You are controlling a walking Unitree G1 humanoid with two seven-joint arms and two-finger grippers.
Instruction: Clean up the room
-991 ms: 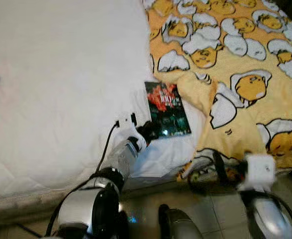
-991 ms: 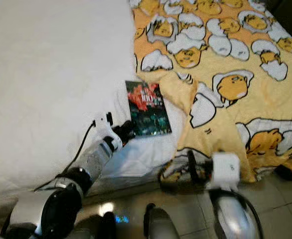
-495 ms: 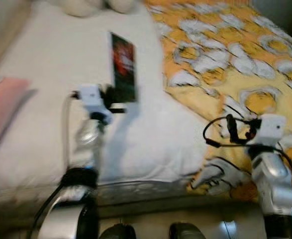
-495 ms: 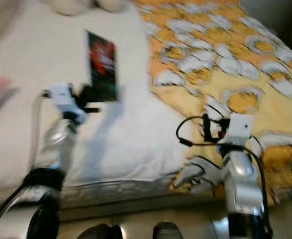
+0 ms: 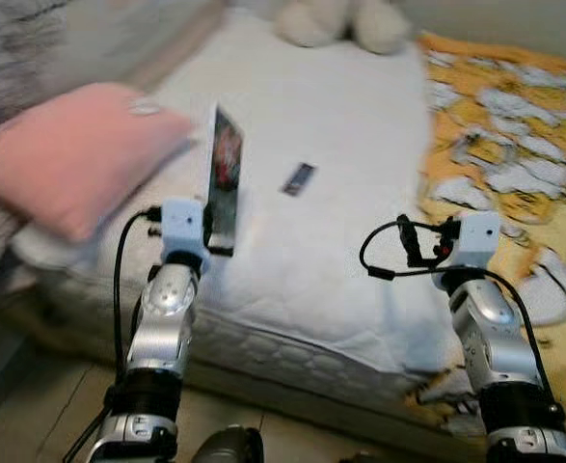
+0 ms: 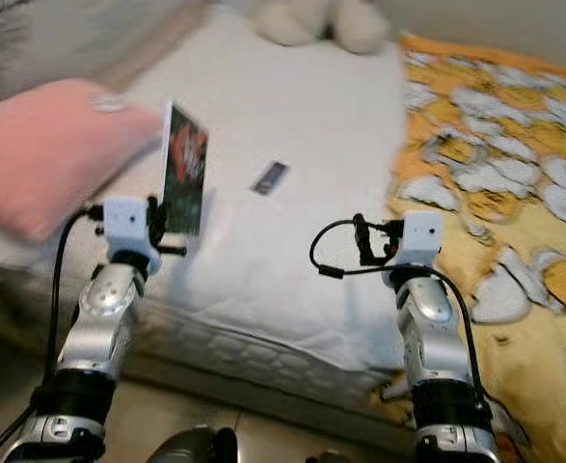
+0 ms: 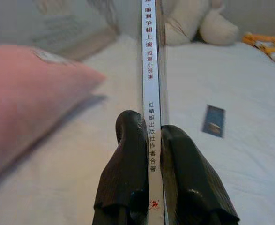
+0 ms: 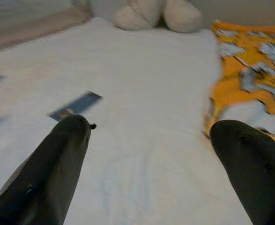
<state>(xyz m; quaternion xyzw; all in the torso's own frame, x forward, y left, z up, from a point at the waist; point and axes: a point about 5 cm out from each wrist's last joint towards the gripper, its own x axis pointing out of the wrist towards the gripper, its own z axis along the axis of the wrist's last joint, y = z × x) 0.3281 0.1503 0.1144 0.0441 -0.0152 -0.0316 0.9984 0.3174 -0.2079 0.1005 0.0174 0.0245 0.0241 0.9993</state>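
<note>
left gripper point(image 7: 149, 140): fingers pinching book point(image 5: 224, 178) by its spine, upright above the mattress point(image 5: 360, 193)
right gripper point(image 8: 151, 154): fingers spread wide, over mattress
small dark card point(image 5: 299, 178): flat on mattress
pink pillow point(image 5: 70, 154): on mattress, beside book
yellow blanket point(image 5: 514, 125): covers mattress right side

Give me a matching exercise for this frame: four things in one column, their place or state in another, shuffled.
1. book
2. pink pillow
3. small dark card
4. right gripper

A. flat on the white sheet
B. open, holding nothing
C. upright, clamped in the left gripper
D. at the bed's left edge

Pairs: 1-C, 2-D, 3-A, 4-B
</note>
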